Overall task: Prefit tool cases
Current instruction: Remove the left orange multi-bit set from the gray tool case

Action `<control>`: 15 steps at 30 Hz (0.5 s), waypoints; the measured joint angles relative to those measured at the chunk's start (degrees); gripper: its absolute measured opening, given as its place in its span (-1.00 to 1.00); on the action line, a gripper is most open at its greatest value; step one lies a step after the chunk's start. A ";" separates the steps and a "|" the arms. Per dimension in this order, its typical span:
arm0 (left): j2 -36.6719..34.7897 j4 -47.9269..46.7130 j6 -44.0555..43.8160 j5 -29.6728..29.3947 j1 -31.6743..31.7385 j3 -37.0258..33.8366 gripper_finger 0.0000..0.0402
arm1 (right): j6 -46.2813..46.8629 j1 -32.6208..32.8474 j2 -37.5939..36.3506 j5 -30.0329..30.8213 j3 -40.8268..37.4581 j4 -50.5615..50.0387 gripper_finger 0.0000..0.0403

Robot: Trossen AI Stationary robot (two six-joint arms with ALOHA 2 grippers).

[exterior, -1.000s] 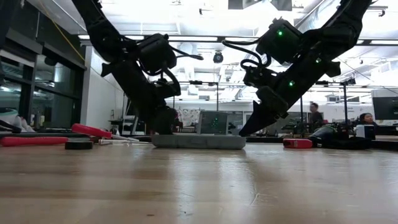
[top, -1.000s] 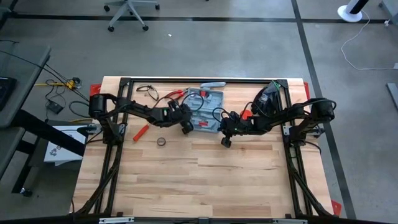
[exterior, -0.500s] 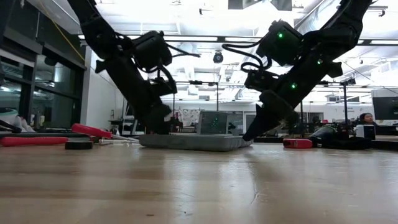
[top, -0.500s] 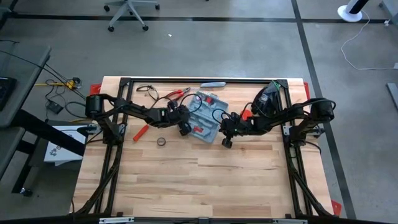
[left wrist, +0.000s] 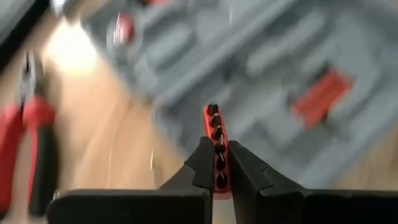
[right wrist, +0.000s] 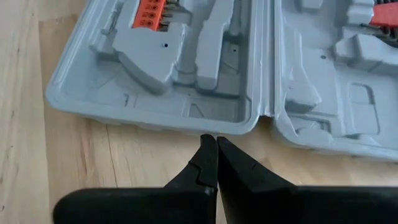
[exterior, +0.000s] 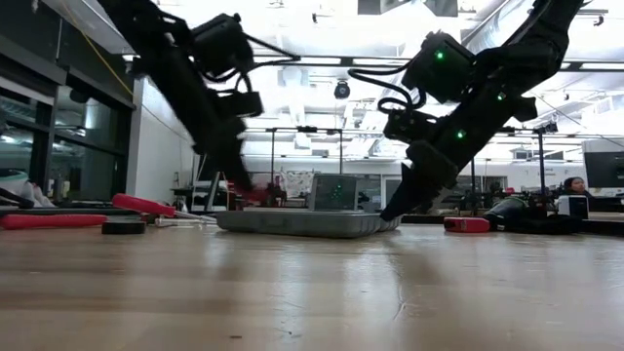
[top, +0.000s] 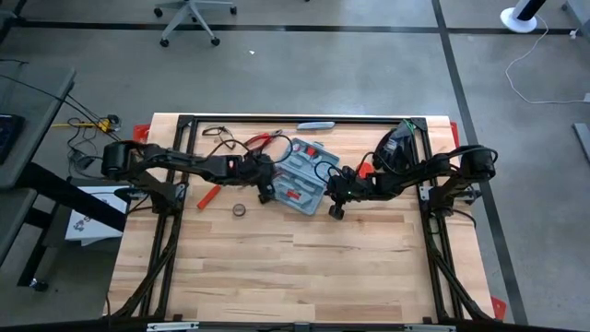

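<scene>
both grippers sit by the open tool case point(top: 300, 179) at the table's far middle: the left gripper point(left wrist: 216, 163) is clamped on a red bit holder point(left wrist: 215, 149), the right gripper point(right wrist: 216, 163) pinched together, empty, at its hinge edge. line the holder up squarely over its moulded slot before lowering, and let the right keep the case from sliding.

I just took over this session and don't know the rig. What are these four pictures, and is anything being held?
Two dark robot arms work at a wooden table. One picture looks straight down, one looks level across the tabletop, and one comes from each wrist. An open grey tool case lies on the table, with red-handled pliers and other loose tools nearby. The left gripper is shut on a red bit holder above the case. The right gripper is shut and empty, at the case's edge by its hinge.
</scene>
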 joint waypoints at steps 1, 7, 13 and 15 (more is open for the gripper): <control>-1.05 -1.52 -0.77 0.23 -0.25 -0.52 -0.94 | -0.01 0.00 0.00 0.00 0.00 -0.16 -1.00; -10.33 -1.36 -8.00 1.14 -3.32 -8.97 -0.94 | 0.19 0.00 -0.04 0.00 0.00 -0.27 -1.00; -17.99 4.89 -18.98 -4.94 -8.07 -20.00 -0.94 | 0.07 0.00 -0.04 0.00 0.00 0.20 -1.00; -18.22 8.96 -22.10 -6.16 -9.70 -23.75 -0.94 | 0.01 0.00 -0.04 0.00 0.00 0.69 -1.00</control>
